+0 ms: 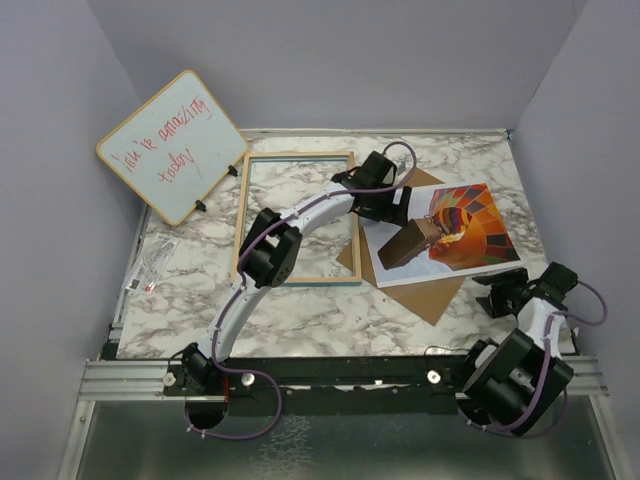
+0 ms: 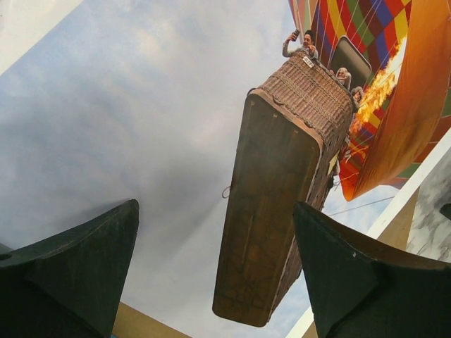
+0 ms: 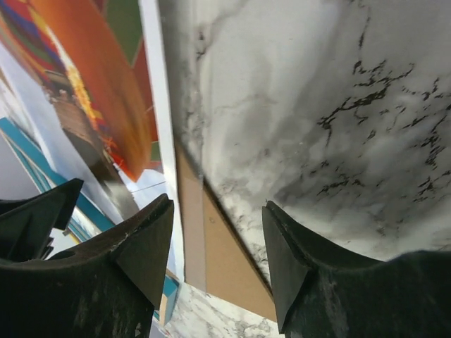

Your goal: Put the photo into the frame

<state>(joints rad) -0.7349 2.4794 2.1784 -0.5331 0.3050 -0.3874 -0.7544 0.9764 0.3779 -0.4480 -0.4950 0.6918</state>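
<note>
the photo (image 1: 470,240) is a rectangular paper print with a narrow white border, lying flat and picture-up on the right half of the table (image 1: 300,310). it shows a hot-air balloon in orange, red, yellow and blue panels. below it hangs a long brown wicker basket with a few people in it and a burst of flame, all against a pale, cloudy grey-blue sky. its surface looks smooth. it rests on a plain brown backing board (image 1: 432,297), a flat matt sheet turned at an angle, so brown corners stick out past the print.

the frame (image 1: 297,155) lies flat just left of the photo, pale wood side up. it is a thin rectangle with marble showing through its opening and a thin blue line along its near edge. the board's left corner reaches the frame's right rail; i cannot tell whether they touch.

my left gripper (image 1: 398,208) reaches across the frame and hangs over the photo's left part. from the wrist its dark, wedge-shaped fingers (image 2: 70,274) stand spread wide with nothing between them, only the printed sky and basket below. my right gripper (image 1: 500,298) sits near the photo's near right corner, its jaws parted and empty over the board's edge (image 3: 218,246) and the veined marble.

a round-cornered whiteboard (image 1: 172,147) with red handwriting is propped at the far left.
</note>
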